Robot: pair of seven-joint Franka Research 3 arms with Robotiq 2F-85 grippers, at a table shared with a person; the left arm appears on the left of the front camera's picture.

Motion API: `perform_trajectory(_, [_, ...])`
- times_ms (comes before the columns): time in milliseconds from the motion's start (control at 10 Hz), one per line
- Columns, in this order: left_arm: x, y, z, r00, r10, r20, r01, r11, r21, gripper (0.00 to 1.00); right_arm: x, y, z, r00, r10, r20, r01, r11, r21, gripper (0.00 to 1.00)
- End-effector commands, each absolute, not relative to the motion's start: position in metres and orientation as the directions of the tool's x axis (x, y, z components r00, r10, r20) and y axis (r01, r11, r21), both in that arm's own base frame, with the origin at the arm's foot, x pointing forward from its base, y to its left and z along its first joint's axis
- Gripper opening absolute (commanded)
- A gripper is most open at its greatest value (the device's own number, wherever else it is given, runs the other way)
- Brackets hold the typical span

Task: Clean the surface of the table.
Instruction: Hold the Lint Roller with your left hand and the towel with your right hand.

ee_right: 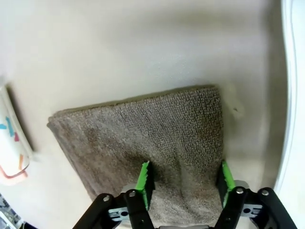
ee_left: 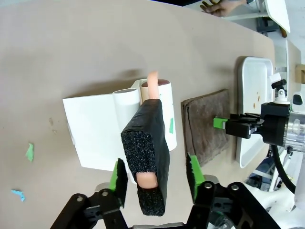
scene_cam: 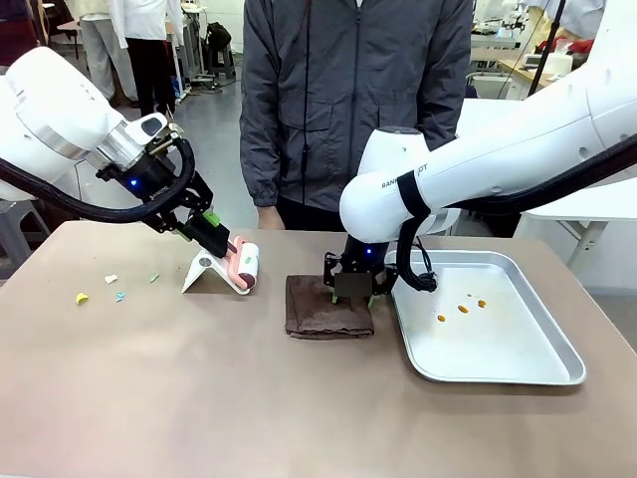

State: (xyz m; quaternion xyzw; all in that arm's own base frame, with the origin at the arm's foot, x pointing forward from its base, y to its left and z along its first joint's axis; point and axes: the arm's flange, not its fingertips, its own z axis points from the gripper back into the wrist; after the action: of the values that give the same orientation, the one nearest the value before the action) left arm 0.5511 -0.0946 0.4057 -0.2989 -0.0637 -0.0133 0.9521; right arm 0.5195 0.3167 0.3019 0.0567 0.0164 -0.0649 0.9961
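The brownish table (scene_cam: pixel 249 398) carries a folded brown cloth (scene_cam: pixel 320 317) at its middle. My right gripper (scene_cam: pixel 350 294) presses down on the cloth's right part; in its wrist view the gripper (ee_right: pixel 185 181) is open, green pads wide apart, with the cloth (ee_right: pixel 143 129) between them. A lint roller (scene_cam: pixel 247 265) rests on a white stand (scene_cam: pixel 202 271). My left gripper (scene_cam: pixel 209 227) straddles its black foam handle (ee_left: pixel 147 152), and a gap shows beside one pad (ee_left: pixel 193 169). Paper scraps (scene_cam: pixel 82 297) lie at the left.
A silver tray (scene_cam: pixel 498 376) with a few orange bits stands right of the cloth. A person (scene_cam: pixel 348 100) stands at the far edge, hand (scene_cam: pixel 267 217) near the table. Green and blue scraps (ee_left: pixel 30 151) lie left of the stand.
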Motion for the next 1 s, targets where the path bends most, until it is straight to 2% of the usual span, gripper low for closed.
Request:
perform_trajectory(0, [0.5551,-0.0923,0.4060,0.990,0.003,0.143,0.083,0.803,-0.590,0.00,0.5237,0.3213,0.2982,0.989,-0.141,-0.050,0.145,0.983,0.111,0.00])
perform_trajectory(100, [0.5551,-0.0922,0.4057,0.990,0.005,0.143,0.081,0.803,-0.591,0.00,0.5237,0.3215,0.2984,0.989,-0.140,-0.051,0.145,0.983,0.108,0.00])
perform_trajectory(200, [0.5550,-0.0921,0.4059,0.989,0.007,0.146,0.081,0.802,-0.591,0.00,0.5240,0.3220,0.2984,0.989,-0.138,-0.053,0.143,0.984,0.104,0.05])
perform_trajectory(300, [0.5552,-0.0921,0.4061,0.989,0.008,0.147,0.082,0.800,-0.595,0.00,0.5237,0.3224,0.2982,0.989,-0.135,-0.055,0.140,0.985,0.104,0.00])
perform_trajectory(900, [0.5539,-0.0926,0.4077,0.987,0.012,0.158,0.089,0.785,-0.613,0.00,0.5229,0.3214,0.2988,0.990,-0.128,-0.052,0.134,0.984,0.118,0.00])
